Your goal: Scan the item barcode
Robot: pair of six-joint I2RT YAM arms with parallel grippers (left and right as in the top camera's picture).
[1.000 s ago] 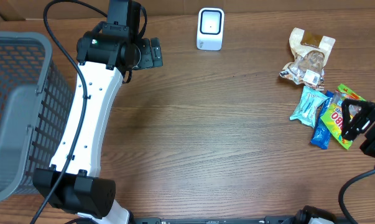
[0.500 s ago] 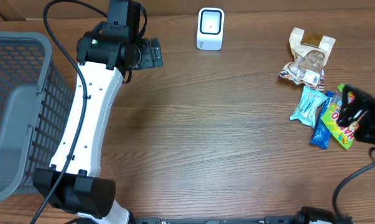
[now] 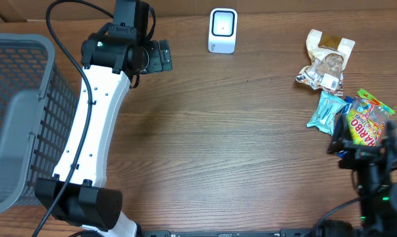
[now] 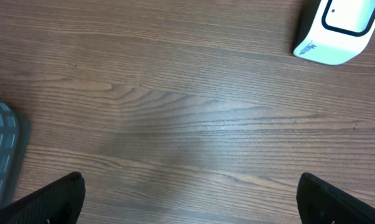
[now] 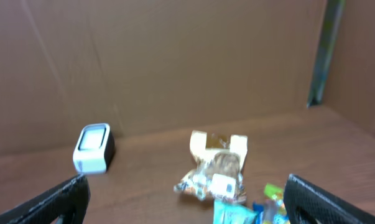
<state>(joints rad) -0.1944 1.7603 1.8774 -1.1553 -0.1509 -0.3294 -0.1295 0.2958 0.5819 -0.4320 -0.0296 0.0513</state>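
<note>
1. A grey mesh basket (image 3: pixel 14 118) stands at the left edge of the wooden table (image 3: pixel 238 145).
2. The white left arm (image 3: pixel 93 131) reaches from the near edge toward the far side. The left claw (image 3: pixel 160 57) points mostly down, at the table. In its wrist view the left claw (image 4: pixel 190 199) has its two fingers spread wide, with only bare wood between them. It holds nothing.
3. A small white scanner (image 3: pixel 222 30) stands upright at the far edge, near the middle, well apart from both claws.
4. A tan snack bag (image 3: pixel 326 62) lies far right.
5. Nearer than it, three packets lie side by side, touching: a teal packet (image 3: pixel 325 110), a blue packet (image 3: pixel 341 137) and a green and yellow Haribo bag (image 3: pixel 368 115), the rightmost.
6. The right claw (image 3: pixel 364 141) sits over the near end of the Haribo bag, fingers spread fully. One dark fingertip is at the blue packet, the other just right of the bag. Whether it touches the bag cannot be told.
7. The right wrist view looks over the packets toward the far wall. Nothing lies between the fingers, so the right claw holds nothing.
</note>
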